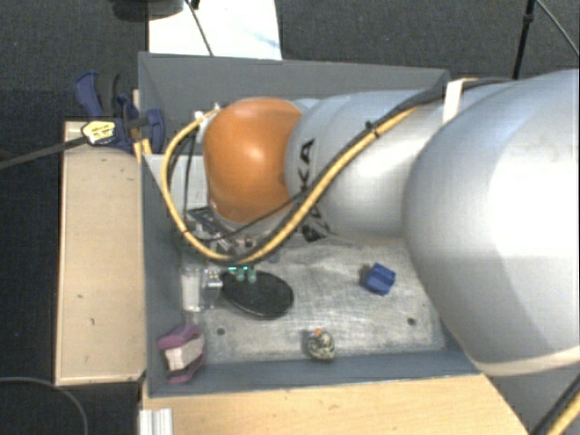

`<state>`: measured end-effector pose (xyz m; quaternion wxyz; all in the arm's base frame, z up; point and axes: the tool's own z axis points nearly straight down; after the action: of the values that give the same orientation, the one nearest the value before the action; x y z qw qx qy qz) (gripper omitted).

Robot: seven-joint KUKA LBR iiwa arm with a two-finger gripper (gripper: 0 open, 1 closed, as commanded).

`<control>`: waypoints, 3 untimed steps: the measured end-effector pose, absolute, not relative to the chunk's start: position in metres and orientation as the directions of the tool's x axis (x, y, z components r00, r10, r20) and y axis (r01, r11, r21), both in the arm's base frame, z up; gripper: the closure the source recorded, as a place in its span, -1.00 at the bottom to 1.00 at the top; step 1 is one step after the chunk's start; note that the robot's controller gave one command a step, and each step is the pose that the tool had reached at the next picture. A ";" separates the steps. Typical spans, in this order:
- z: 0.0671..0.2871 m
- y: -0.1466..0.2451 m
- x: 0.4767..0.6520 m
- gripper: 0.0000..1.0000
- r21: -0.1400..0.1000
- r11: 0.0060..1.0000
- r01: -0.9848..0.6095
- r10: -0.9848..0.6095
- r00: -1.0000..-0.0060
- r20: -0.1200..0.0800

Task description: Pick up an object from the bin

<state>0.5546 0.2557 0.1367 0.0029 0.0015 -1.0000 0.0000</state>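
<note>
We cannot tell whether the jaws, low beside the flat black oval disc (261,296) in the grey metal bin (290,76), are open.

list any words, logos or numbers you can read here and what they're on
"KA": black letters on the silver arm, next to its orange cover; a cable crosses there and the rest of the word is hidden.
Dark marks lower on the same arm link: too blurred to read.
Blue block, black oval disc, purple and white thing: no text I can make out.
</note>
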 end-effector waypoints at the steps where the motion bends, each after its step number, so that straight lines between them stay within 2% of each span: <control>1: 0.088 0.211 0.554 -1.00 0.022 0.981 0.192 0.193 -0.981 -0.017; 2: 0.074 0.161 0.522 -1.00 0.003 0.997 -0.073 -0.073 -0.997 -0.006; 3: 0.075 0.162 0.522 1.00 0.005 0.998 -0.068 -0.068 -0.998 -0.008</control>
<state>0.5223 0.1622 0.0749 -0.0040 0.0340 -0.9994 -0.0027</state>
